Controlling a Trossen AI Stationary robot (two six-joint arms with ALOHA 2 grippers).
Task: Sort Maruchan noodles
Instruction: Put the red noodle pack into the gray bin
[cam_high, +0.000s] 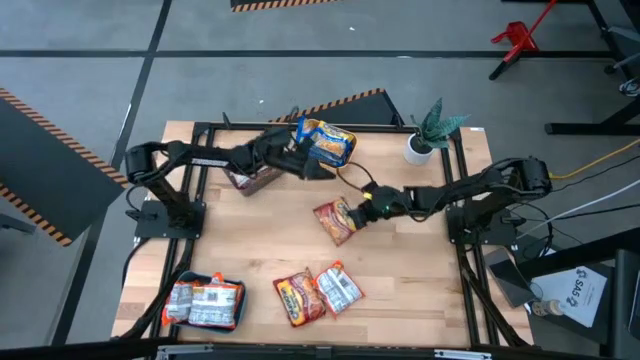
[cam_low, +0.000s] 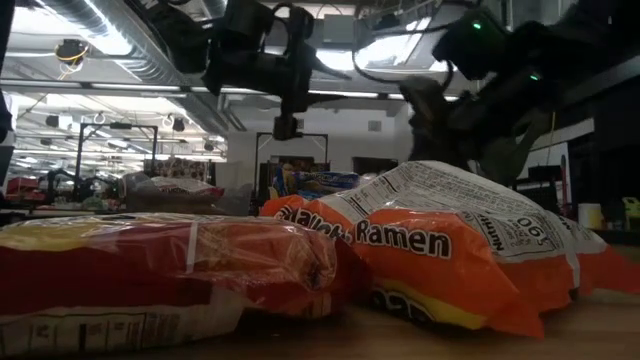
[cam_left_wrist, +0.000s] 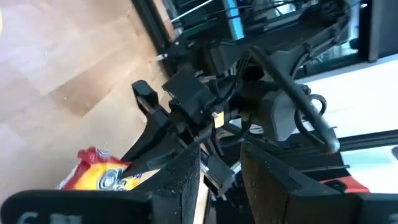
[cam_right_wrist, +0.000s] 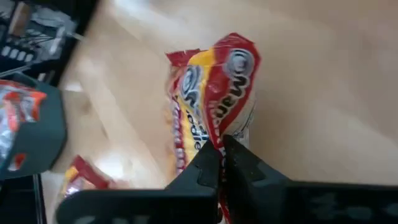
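I see my right hand (cam_right_wrist: 221, 163) pinched together on the edge of a red-and-yellow noodle packet (cam_right_wrist: 211, 99) at mid-surface (cam_high: 420, 260). My left hand (cam_high: 300, 150) hovers near the far edge beside a blue-yellow packet (cam_high: 330, 143); I cannot tell its fingers' state. Two more packets (cam_high: 318, 292) lie near the front edge.

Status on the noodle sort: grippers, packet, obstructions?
Right gripper shut on red-yellow packet, mid-table. Left gripper over the far bin, fingers apart, empty. Nothing blocking the packet.
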